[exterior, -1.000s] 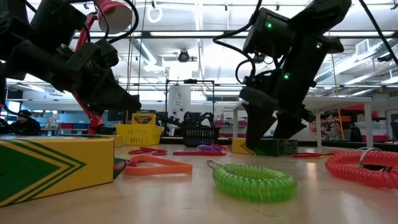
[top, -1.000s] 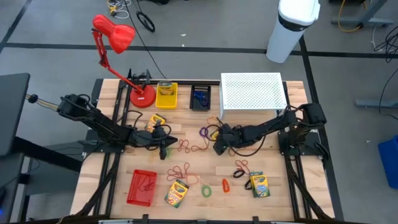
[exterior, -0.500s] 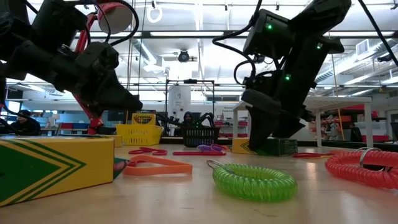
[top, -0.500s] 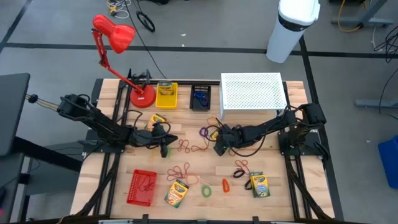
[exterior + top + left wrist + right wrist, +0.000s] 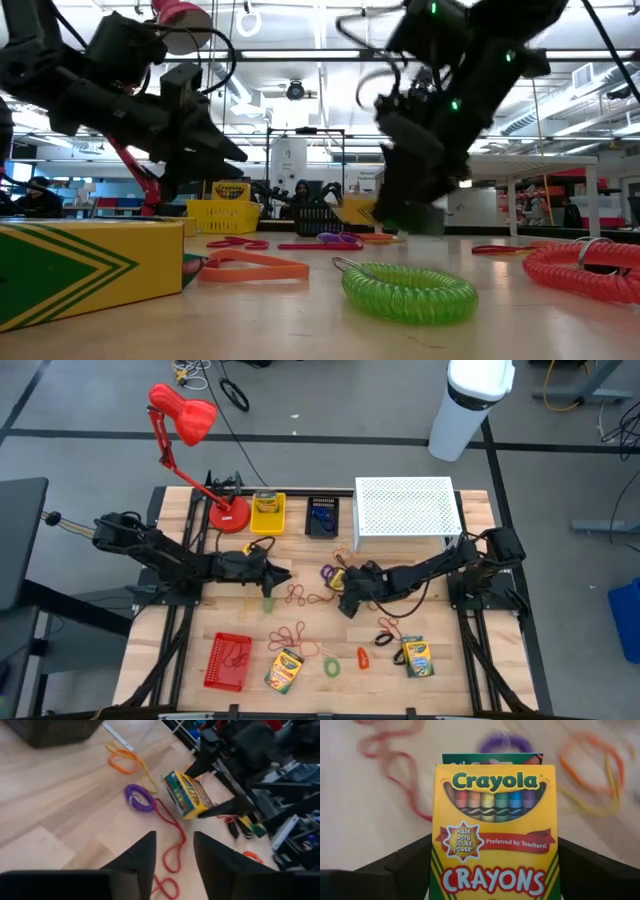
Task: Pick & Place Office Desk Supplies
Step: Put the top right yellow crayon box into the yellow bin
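Right arm lifts a crayon box at the surface's centre; left arm turns and opens its empty gripper beside it.

The right gripper (image 5: 347, 586) has its fingers closed on the crayon box (image 5: 495, 830), held clear of the wooden surface (image 5: 470, 670) above the purple loop (image 5: 139, 798) and red rubber bands (image 5: 172, 850). The box's long axis runs straight out from the fingers (label toward the wrist camera). The left gripper (image 5: 172, 857), fingers parted and holding nothing, is at the box's 9 o'clock seen from overhead. The yellow bin (image 5: 267, 514) lies toward 11 o'clock, likely nearer the left arm.
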Motion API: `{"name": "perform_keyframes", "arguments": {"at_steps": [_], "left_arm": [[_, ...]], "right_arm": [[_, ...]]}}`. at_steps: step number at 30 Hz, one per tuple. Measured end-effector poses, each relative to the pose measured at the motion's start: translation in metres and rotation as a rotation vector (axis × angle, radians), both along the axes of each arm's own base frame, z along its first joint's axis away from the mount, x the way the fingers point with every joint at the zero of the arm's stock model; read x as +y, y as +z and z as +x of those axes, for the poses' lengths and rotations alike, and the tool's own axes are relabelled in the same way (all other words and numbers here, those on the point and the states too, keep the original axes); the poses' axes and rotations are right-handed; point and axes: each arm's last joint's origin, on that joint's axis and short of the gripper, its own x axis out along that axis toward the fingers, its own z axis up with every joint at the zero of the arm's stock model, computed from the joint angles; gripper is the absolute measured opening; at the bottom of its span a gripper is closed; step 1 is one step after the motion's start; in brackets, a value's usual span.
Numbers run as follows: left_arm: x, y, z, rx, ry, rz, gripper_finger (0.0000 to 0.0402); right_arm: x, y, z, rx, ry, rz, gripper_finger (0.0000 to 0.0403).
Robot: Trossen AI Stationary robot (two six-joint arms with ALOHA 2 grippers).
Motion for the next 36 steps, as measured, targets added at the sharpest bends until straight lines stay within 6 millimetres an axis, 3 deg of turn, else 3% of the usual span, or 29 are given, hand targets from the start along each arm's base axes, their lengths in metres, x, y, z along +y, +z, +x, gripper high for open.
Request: {"name": "perform_keyframes", "arguments": {"at_steps": [7, 13, 18, 28, 36], "left_arm": [[-0.002, 0.017, 0.037, 0.017, -0.114, 0.001, 0.0200], [-0.003, 0.021, 0.067, 0.048, -0.169, 0.016, 0.0210], [-0.003, 0.019, 0.074, 0.051, -0.177, 0.024, 0.0191], [-0.003, 0.020, 0.074, 0.043, -0.199, 0.024, 0.0102], [-0.004, 0.020, 0.074, 0.042, -0.230, 0.028, 0.0092]], "right_arm": [[0.021, 0.026, 0.016, -0.083, 0.151, -0.167, 0.0351], [0.023, 0.033, 0.020, -0.085, 0.174, -0.251, 0.0351], [0.025, 0.033, 0.019, -0.080, 0.186, -0.266, 0.0351], [0.026, 0.036, 0.023, -0.112, 0.216, -0.284, 0.0351], [0.026, 0.037, 0.024, -0.118, 0.242, -0.292, 0.0351]]}}
